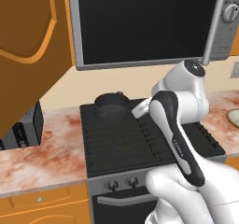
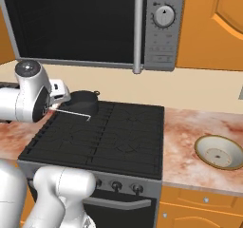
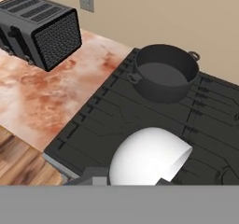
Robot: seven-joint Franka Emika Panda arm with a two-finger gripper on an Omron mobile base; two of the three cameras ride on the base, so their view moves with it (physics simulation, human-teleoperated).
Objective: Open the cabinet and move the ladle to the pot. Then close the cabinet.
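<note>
Marbled tabletop (image 1: 42,146) flanks a black stove (image 2: 109,137) whose back-left corner carries the pot (image 2: 84,101). Beside it the tool (image 2: 60,102) seems to pinch the ladle (image 2: 76,113), handle level, presumably for lowering in; the cabinet (image 1: 28,45) door hangs open for that transfer.

White arm (image 1: 179,139) bent, wrist low

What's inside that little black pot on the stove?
The pot looks empty: its dark grey bottom shows bare in the hand view. The near wall hides a little of the inside. The ladle is not in it; its pale bowl is above the stove.
</note>
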